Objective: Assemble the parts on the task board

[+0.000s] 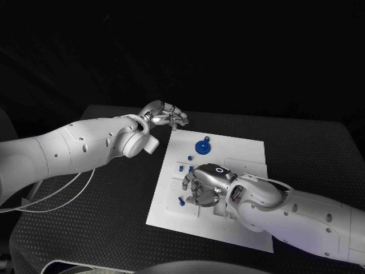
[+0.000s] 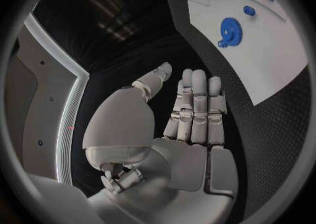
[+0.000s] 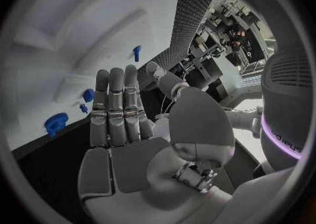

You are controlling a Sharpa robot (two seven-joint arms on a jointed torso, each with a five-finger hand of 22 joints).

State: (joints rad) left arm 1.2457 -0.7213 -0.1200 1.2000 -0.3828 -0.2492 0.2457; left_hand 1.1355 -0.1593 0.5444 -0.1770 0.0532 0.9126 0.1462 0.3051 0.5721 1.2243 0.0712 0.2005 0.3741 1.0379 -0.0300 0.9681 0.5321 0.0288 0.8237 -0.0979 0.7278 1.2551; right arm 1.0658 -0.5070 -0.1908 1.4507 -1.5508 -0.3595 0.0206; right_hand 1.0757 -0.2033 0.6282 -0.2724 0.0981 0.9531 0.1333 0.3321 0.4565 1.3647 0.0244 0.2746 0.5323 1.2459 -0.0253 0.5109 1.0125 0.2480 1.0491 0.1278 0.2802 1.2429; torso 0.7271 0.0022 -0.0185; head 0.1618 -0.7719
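— Where are your hands?

— My left hand (image 1: 164, 116) hovers at the far left corner of the task board (image 1: 240, 154), off the plate; its fingers (image 2: 195, 103) are bent, pressed side by side, holding nothing; my right hand (image 1: 207, 184) hangs over the board's middle, fingers (image 3: 117, 103) curled and together, empty.

— And the parts?

— The blue gear (image 1: 202, 147) lies on the board's far half; a small blue peg (image 1: 181, 201) sits near the left edge.

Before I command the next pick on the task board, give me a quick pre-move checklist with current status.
1. Left hand free: ok, fingers together, holding nothing, off the far-left corner of the task board.
2. Right hand free: ok, palm bare in its wrist view.
3. Blue gear reachable: ok, uncovered on the board.
4. Small blue parts visible: ok.
5. Parts under the right hand: cannot tell.
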